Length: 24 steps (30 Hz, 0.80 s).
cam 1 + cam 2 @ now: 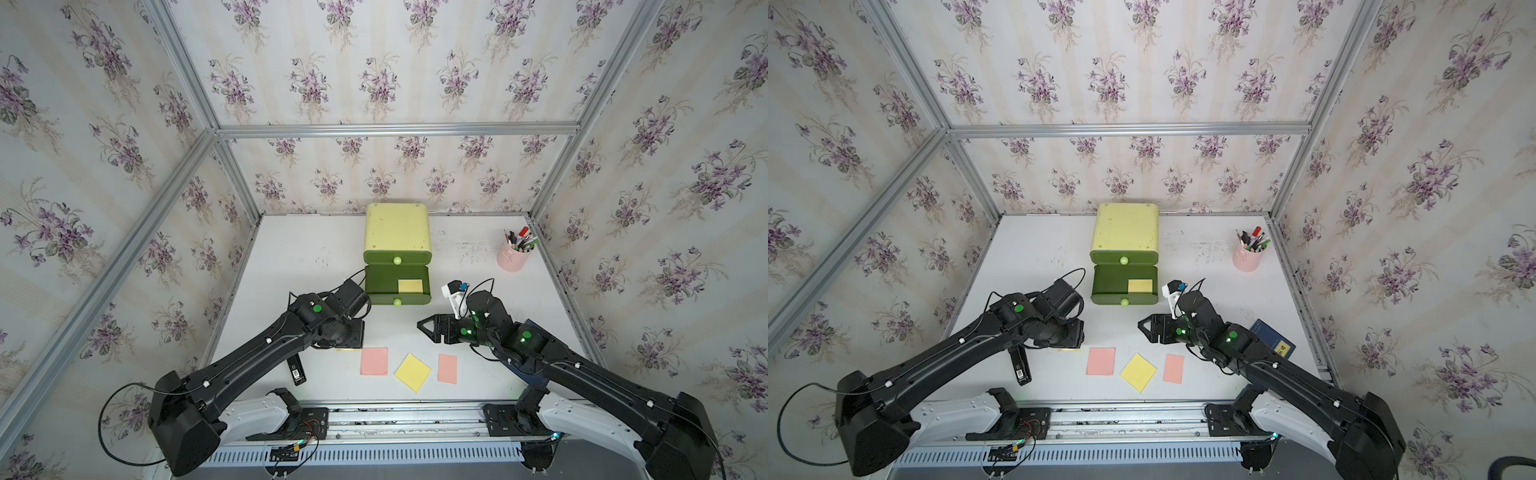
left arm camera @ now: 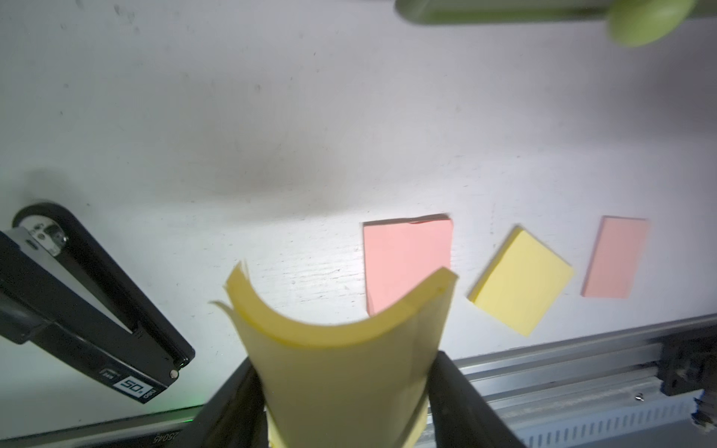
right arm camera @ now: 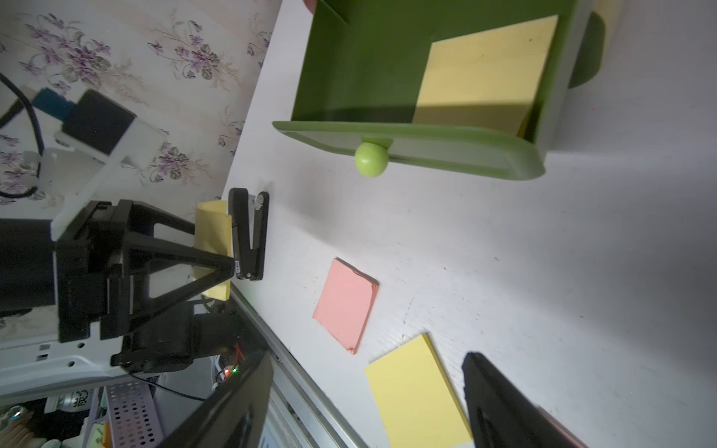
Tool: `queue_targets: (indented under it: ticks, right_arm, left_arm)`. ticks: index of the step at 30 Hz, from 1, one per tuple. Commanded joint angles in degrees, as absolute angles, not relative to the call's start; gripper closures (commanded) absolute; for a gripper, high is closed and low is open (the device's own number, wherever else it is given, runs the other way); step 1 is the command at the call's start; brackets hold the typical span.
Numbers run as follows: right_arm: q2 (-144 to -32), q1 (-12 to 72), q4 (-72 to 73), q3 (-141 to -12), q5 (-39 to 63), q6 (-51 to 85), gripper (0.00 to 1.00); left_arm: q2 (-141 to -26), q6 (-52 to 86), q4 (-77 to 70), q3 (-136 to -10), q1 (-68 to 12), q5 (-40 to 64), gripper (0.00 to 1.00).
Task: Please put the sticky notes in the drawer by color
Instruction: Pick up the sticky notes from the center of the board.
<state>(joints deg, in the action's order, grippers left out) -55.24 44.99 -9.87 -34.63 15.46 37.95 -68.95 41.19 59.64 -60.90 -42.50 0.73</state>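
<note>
The drawer [image 1: 397, 232] chest stands at the back middle, pale yellow-green. A dark green drawer below the top one [image 1: 380, 284] is pulled out, and a yellow sticky note [image 1: 410, 286] [image 3: 489, 66] lies in it. My left gripper [image 1: 349, 338] [image 2: 345, 372] points down at the table, shut on a bent yellow sticky note [image 2: 341, 349] [image 3: 211, 236]. On the table in front lie a pink note [image 1: 374, 361], a yellow note [image 1: 412, 372] and another pink note [image 1: 447, 368]. My right gripper [image 1: 424, 326] [image 3: 368, 403] hovers open over them with nothing in it.
A black stapler [image 1: 296, 371] [image 2: 97, 310] lies left of the notes beside my left arm. A pink pen cup [image 1: 513, 255] stands at the back right. A dark blue booklet [image 1: 1273, 338] lies partly under my right arm. The metal rail [image 1: 395, 409] runs along the front edge.
</note>
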Motion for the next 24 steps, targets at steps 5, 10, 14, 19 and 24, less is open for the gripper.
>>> queue_targets:
  ticks: [5, 10, 14, 19, 24]
  right_arm:
    - [-52.9, 45.1, -8.2, -33.0, 12.4, 39.2, 0.18]
    - [-49.7, 45.1, -10.3, -32.7, 10.9, 39.5, 0.17]
    - [-47.6, 45.0, -11.6, -31.9, 10.1, 39.7, 0.17]
    - [-45.6, 45.0, -12.5, -30.8, 9.7, 40.2, 0.17]
    - [-44.0, 45.0, -13.5, -30.1, 9.4, 40.6, 0.17]
  left_arm:
    - [-77.1, 35.1, 65.0, -75.6, -42.3, -2.2, 0.34]
    - [-86.4, 32.8, 66.5, -85.9, -42.1, -2.7, 0.33]
    - [-90.5, 32.0, 65.3, -90.1, -42.0, -2.8, 0.33]
    - [-93.8, 31.4, 62.6, -91.9, -41.8, -4.1, 0.33]
    - [-95.7, 31.4, 61.4, -92.4, -41.0, -6.3, 0.34]
